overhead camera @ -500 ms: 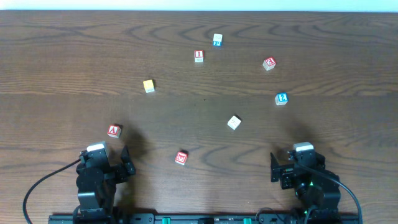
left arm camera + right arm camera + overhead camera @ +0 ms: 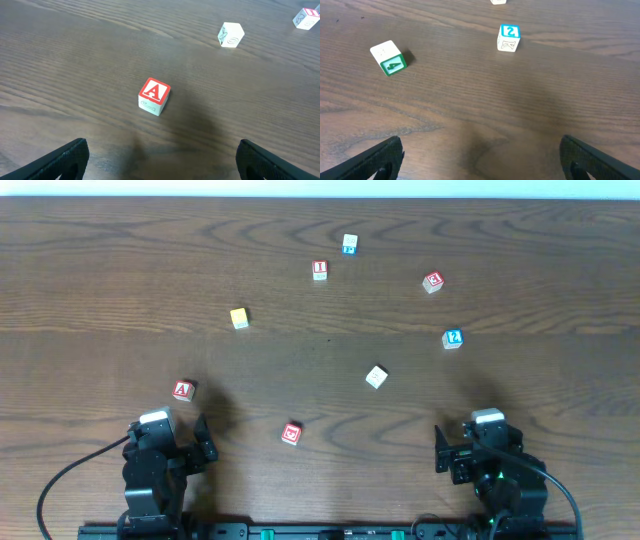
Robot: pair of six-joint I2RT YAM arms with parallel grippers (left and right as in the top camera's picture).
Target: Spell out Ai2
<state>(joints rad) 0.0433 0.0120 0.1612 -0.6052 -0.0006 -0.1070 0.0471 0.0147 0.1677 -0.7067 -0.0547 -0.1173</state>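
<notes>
Near the front left of the desk [image 2: 100, 300], the red-framed "A" cube [image 2: 183, 390] sits alone just ahead of the left arm [image 2: 155, 470]; the left wrist view shows it upright between and beyond the left jaws, which are spread wide and hold nothing. The red-framed "I" cube [image 2: 320, 270] lies far back near the middle, with a teal-marked cube [image 2: 349, 244] just beyond it to the right. The blue-framed "2" cube [image 2: 453, 338] rests on the right side, well ahead of the right arm [image 2: 500, 470], whose right jaws are likewise spread wide and empty. Between the "A" and the "2" lie a white cube [image 2: 376, 376] and, closer to the front edge, a red-framed cube [image 2: 291, 433]. A yellow-topped cube [image 2: 239, 318] sits left of centre, and another red-framed cube [image 2: 432, 281] lies behind the "2". All cubes stand apart from one another.
</notes>
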